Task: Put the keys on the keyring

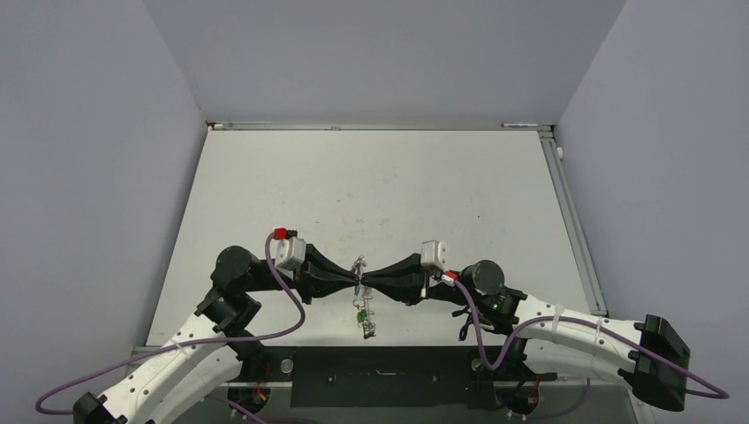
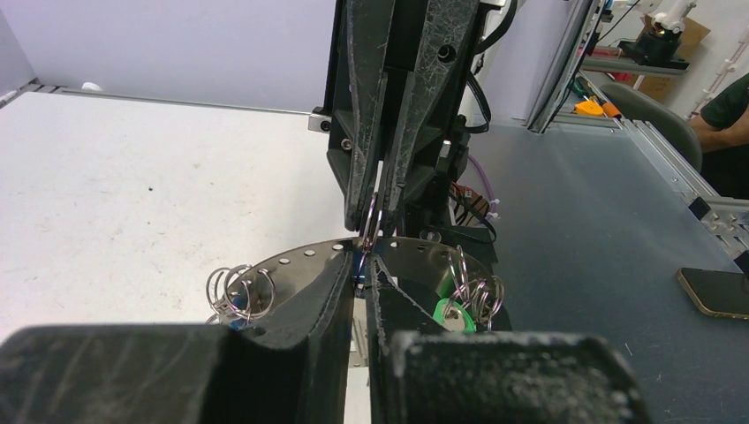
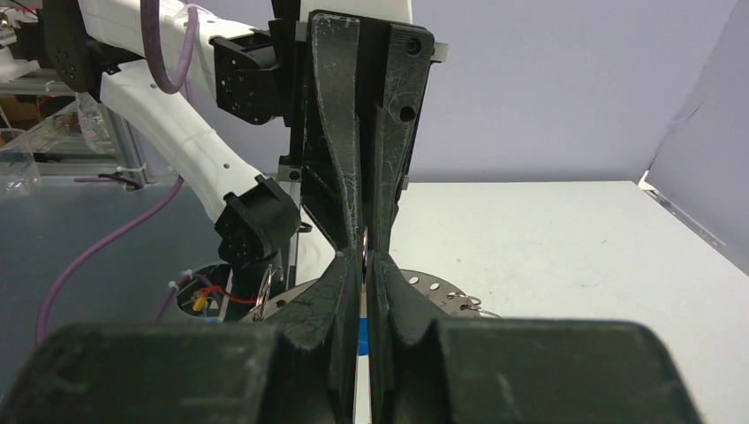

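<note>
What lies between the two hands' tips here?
The keyring, its holed rim crossing the gap between left hand and right hand, plus a small wire ring pinched by the right; clearest in the left wrist view.

robotics lab: walled test table (image 1: 371,194), aluminium frame (image 2: 570,53), cluttered benches

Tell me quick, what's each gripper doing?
Left gripper: closed; can't tell on what.
Right gripper: closed on a little ring.

Up close, the left hand (image 2: 362,269) covers the middle of the keyring (image 2: 305,259), and the right hand (image 3: 364,258) hides most of it. From above, the keys (image 1: 363,316) are too small to tell apart.
</note>
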`<control>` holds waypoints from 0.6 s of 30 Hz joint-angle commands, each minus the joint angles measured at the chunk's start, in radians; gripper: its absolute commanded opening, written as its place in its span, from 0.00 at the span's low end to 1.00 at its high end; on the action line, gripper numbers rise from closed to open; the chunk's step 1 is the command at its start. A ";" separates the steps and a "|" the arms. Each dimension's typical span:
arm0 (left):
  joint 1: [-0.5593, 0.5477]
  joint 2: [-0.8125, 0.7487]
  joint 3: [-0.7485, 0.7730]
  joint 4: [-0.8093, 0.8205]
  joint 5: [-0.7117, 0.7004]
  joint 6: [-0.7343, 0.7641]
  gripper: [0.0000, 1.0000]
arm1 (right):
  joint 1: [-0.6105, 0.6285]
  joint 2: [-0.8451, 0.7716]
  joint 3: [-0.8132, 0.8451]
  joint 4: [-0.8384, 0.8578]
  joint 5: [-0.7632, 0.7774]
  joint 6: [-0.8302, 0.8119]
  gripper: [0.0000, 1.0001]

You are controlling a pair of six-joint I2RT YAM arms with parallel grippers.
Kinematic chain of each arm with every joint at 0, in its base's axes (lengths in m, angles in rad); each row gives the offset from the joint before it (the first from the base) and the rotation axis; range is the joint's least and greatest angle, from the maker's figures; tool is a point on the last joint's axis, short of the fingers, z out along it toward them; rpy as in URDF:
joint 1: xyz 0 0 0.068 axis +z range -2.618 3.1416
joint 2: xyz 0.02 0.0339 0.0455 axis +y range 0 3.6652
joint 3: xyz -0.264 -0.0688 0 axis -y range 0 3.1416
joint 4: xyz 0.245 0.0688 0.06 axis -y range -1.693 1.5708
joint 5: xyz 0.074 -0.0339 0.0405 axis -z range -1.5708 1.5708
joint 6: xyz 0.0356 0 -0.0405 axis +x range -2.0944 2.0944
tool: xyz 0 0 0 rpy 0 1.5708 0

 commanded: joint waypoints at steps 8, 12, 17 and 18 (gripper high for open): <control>-0.003 -0.011 -0.005 0.041 -0.003 -0.004 0.18 | -0.007 0.018 0.021 0.135 -0.017 0.012 0.05; -0.003 -0.011 -0.005 0.046 0.000 -0.007 0.18 | -0.007 0.021 0.023 0.135 -0.018 0.012 0.05; -0.003 -0.016 -0.006 0.049 -0.003 -0.009 0.17 | -0.007 0.024 0.023 0.129 -0.017 0.012 0.05; -0.003 -0.017 -0.006 0.049 -0.005 -0.008 0.17 | -0.007 0.024 0.022 0.127 -0.017 0.010 0.05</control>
